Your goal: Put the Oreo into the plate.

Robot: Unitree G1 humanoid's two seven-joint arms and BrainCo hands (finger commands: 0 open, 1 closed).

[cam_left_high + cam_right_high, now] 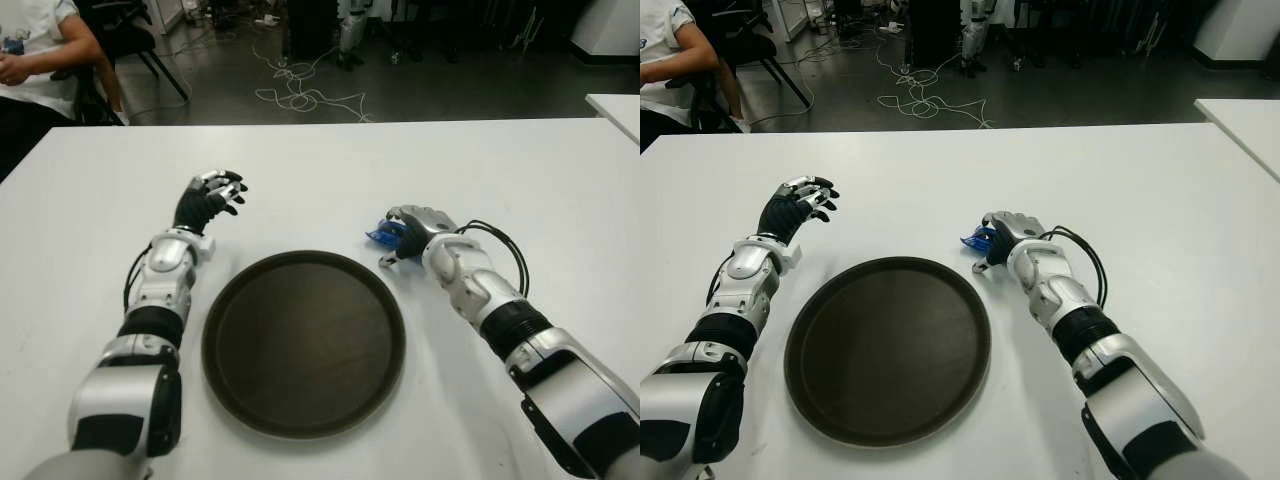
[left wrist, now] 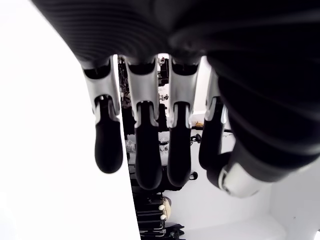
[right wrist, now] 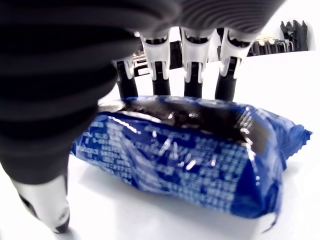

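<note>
Right hand (image 1: 408,232) is down on the white table (image 1: 520,170), just off the far-right edge of the round dark brown tray (image 1: 300,340), and under its fingers sits the blue foil Oreo packet (image 3: 190,155). In the right wrist view four fingers (image 3: 192,70) drape over the far side of the packet and the thumb (image 3: 45,200) stands on the near side, so the hand is wrapped around it, though how tightly it presses I can't tell. The packet lies flat on the tabletop, outside the tray. Its long axis runs across the palm, one crimped end (image 3: 292,137) poking out past the fingers. From the head cameras only a small blue sliver (image 1: 978,240) shows, sticking out on the left side of the hand, toward the tray; the rest is covered by the knuckles. The print on the wrapper can't be read.

Over on the left, the left hand (image 1: 210,196) shows beyond the tray's far-left rim, fingers loosely spread and holding nothing; its wrist view shows four dark fingertips (image 2: 109,150) hanging apart. Whether it touches the table I can't say.

At the far left corner, a seated person (image 1: 35,55) in a white shirt is cut off by the frame edge, and loose cables (image 1: 300,90) sprawl on the dark floor beyond the table.
</note>
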